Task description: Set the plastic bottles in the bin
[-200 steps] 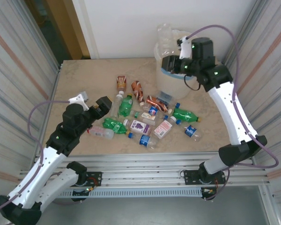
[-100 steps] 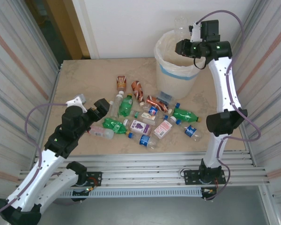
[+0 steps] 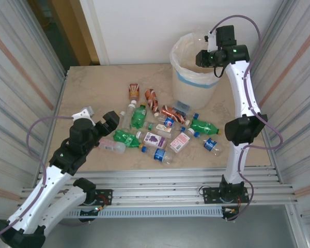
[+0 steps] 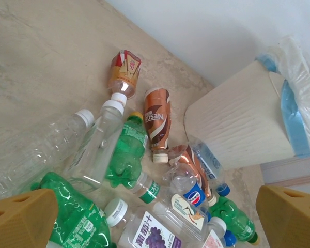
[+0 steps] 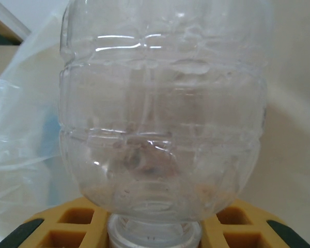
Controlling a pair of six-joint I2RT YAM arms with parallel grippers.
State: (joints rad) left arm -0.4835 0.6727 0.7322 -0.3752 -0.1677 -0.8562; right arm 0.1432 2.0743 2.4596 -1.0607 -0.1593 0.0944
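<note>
Several plastic bottles lie in a loose heap mid-table: green ones (image 3: 138, 114) (image 3: 126, 138) (image 3: 204, 125), brown-orange ones (image 3: 134, 92) (image 3: 152, 99) and clear ones such as the grape-label bottle (image 3: 155, 138). My left gripper (image 3: 102, 123) hangs open well above the heap's left edge, with green and clear bottles (image 4: 124, 155) between its yellow fingertips (image 4: 20, 219). My right gripper (image 3: 200, 57) is high over the white bin (image 3: 182, 77). It is shut on the neck of a clear bottle (image 5: 163, 119), whose body sticks out ahead of the fingers above the bag liner (image 5: 26, 134).
The bin (image 4: 237, 124) stands at the back right against the wall, with bottles lying up to its foot. Corrugated panels close in both sides of the table. Bare tabletop (image 3: 93, 88) stretches along the left and back.
My right arm has swung sideways and down over the bin, carrying the clear bottle along. The left arm has barely shifted.
</note>
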